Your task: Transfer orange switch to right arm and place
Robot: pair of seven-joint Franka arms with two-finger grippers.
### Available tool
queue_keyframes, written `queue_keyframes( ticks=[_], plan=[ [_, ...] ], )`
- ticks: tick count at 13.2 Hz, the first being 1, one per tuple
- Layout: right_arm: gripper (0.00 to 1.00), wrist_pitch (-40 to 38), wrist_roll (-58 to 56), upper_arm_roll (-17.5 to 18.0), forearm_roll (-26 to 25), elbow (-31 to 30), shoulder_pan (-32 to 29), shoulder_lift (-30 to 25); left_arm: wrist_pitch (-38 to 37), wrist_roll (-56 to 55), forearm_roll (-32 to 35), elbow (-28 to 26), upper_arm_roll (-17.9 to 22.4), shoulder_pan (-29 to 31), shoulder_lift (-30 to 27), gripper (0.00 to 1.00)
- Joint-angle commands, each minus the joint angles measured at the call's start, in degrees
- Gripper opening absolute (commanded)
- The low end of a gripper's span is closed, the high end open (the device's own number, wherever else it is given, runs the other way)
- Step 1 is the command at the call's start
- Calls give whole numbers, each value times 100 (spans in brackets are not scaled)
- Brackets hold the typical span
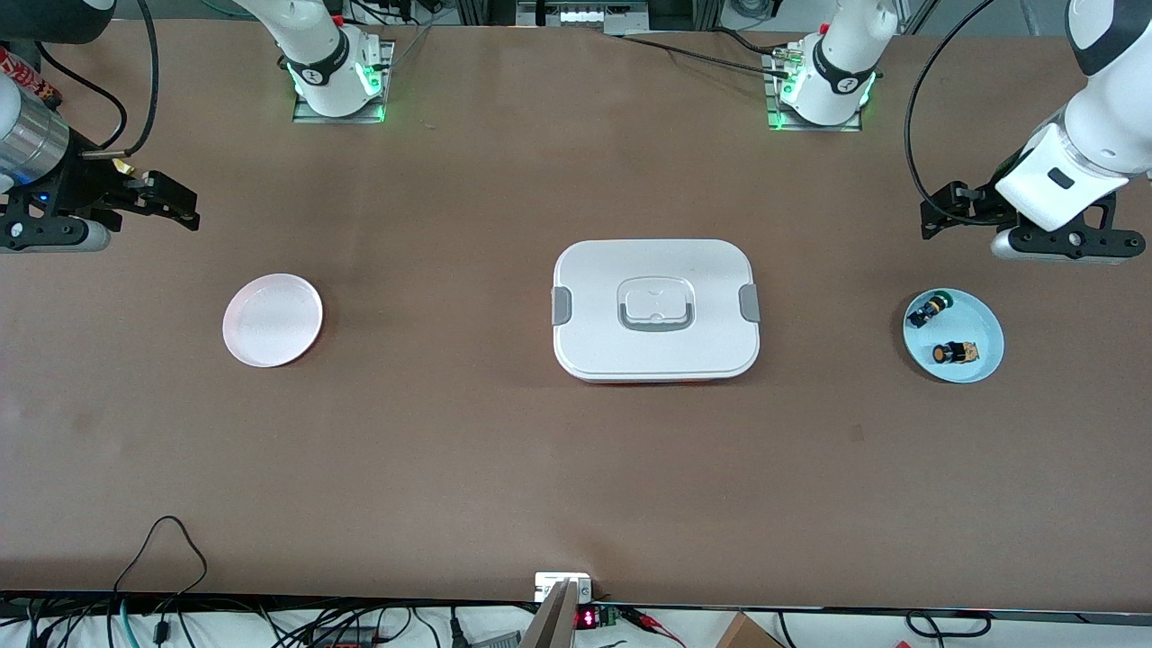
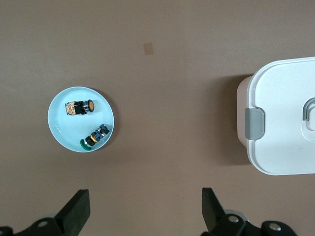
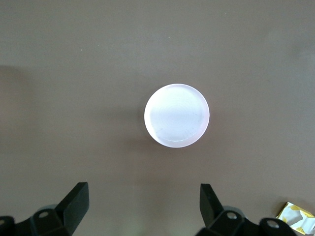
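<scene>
The orange switch point(image 1: 954, 353) lies on its side in a light blue dish point(image 1: 987, 317) at the left arm's end of the table. It also shows in the left wrist view point(image 2: 81, 106), in the same dish point(image 2: 60, 129). A black switch with a green cap point(image 1: 928, 310) lies beside it in the dish point(image 2: 95, 137). My left gripper point(image 1: 938, 214) hangs open and empty over bare table beside the dish point(image 2: 145, 201). My right gripper point(image 1: 175, 202) hangs open and empty over bare table beside a white plate point(image 1: 272, 319), which also shows in the right wrist view point(image 3: 176, 115), as does the gripper point(image 3: 144, 194).
A white lidded box point(image 1: 655, 309) with grey latches stands at the table's middle and shows in the left wrist view point(image 2: 285, 123). A yellow scrap point(image 3: 295, 216) lies near the right gripper. Cables run along the table's front edge.
</scene>
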Motion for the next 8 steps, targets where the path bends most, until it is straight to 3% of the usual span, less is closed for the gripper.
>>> queue_keyframes(
  ticks=[1,8],
  plan=[
    [100,-160,-10,-11,85,81,2,-59,-121,-77,129,160,-17,0,80,100],
    [100,-150,-37,-2,85,99,-7,-33,-121,-86,164,160,-17,0,80,100]
  ],
)
